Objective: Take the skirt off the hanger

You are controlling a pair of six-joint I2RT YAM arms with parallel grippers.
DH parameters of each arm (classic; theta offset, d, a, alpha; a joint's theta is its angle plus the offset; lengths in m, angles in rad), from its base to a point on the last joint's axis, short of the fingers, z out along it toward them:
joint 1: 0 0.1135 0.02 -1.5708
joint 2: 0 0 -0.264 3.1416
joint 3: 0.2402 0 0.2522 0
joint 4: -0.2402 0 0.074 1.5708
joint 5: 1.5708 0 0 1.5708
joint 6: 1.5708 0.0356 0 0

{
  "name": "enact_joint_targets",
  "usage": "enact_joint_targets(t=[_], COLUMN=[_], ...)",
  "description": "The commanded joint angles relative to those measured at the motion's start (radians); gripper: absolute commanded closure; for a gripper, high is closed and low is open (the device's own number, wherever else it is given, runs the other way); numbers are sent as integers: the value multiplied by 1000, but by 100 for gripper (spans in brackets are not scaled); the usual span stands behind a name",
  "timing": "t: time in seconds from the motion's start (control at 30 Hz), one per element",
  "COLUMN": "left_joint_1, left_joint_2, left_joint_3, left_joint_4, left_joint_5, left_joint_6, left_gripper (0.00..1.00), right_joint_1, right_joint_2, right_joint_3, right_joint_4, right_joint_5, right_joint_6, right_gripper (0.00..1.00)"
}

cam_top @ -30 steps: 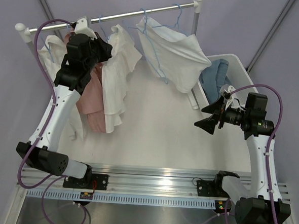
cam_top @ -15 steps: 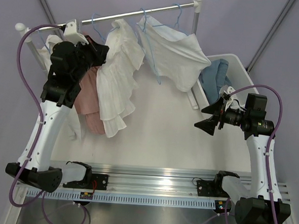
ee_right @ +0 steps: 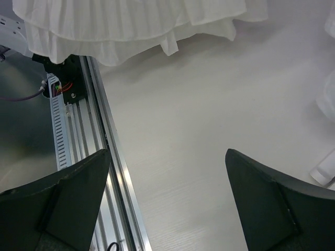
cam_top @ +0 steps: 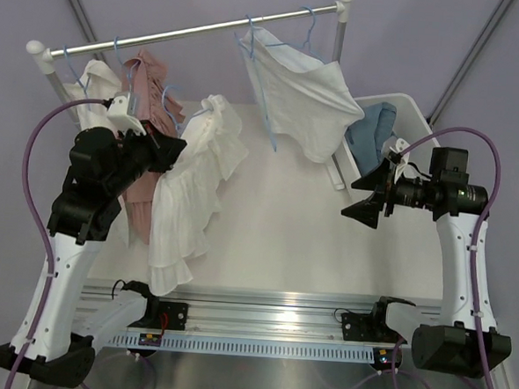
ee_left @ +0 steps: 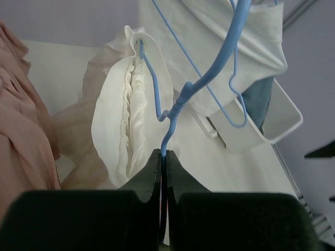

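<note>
The white ruffled skirt point(cam_top: 189, 199) hangs on a blue wire hanger point(ee_left: 175, 104), off the clothes rail and over the left half of the table. My left gripper point(cam_top: 167, 146) is shut on the hanger's wire; in the left wrist view its jaws point(ee_left: 163, 154) pinch the blue wire just below the twisted neck, with the skirt's waistband point(ee_left: 131, 104) beyond. My right gripper point(cam_top: 367, 198) hovers open at the right with nothing in it. In the right wrist view its fingers point(ee_right: 167, 151) frame bare table, and the skirt's hem point(ee_right: 131, 26) shows at the top.
The clothes rail point(cam_top: 190, 32) crosses the back, carrying a pink garment point(cam_top: 148, 77) at the left and a white garment point(cam_top: 305, 91) on a blue hanger at the right. A white bin point(cam_top: 419, 112) holding blue cloth point(cam_top: 373, 131) sits at the far right. An aluminium rail point(cam_top: 270, 305) runs along the near edge.
My left arm has drawn back toward the near edge, pulling the hanger and skirt off the rail and away from the pink garment. The right gripper has shifted only slightly.
</note>
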Motion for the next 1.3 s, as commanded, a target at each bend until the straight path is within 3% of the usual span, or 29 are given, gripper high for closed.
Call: enact_joint_targets(t=[0.0, 0.07, 0.1, 0.13, 0.3, 0.33, 0.53, 0.87, 1.23, 1.27], left_joint_1=[1, -11, -19, -39, -123, -175, -333, -436, -442, -441], left_joint_2=[-93, -122, -153, -164, -182, -176, -97, 52, 48, 45], left_joint_3=[-57, -99, -154, -185, -372, -384, -387, -303, -248, -246], left_joint_4=[-21, -46, -40, -35, 69, 84, 178, 287, 263, 260], left_joint_5=[192, 241, 290, 320, 505, 505, 432, 352, 301, 295], left_joint_6=[31, 39, 33, 30, -25, -30, -64, -101, -81, -79], left_gripper=[100, 100, 100, 100, 100, 100, 100, 100, 100, 100], right_joint_1=[37, 77, 153, 198, 452, 483, 664, 717, 721, 721], right_joint_2=[25, 21, 7, 1, 7, 10, 30, 104, 135, 139], right_joint_3=[123, 134, 130, 130, 128, 124, 79, 21, -22, -22], right_joint_4=[-67, 54, 103, 147, 298, 324, 459, 483, 447, 447], right_joint_5=[21, 106, 156, 278, 529, 657, 1012, 1109, 1100, 1098], right_joint_6=[1, 118, 243, 288, 533, 577, 871, 913, 892, 887], right_gripper=[1, 1, 1, 1, 1, 0, 1, 3, 33, 40])
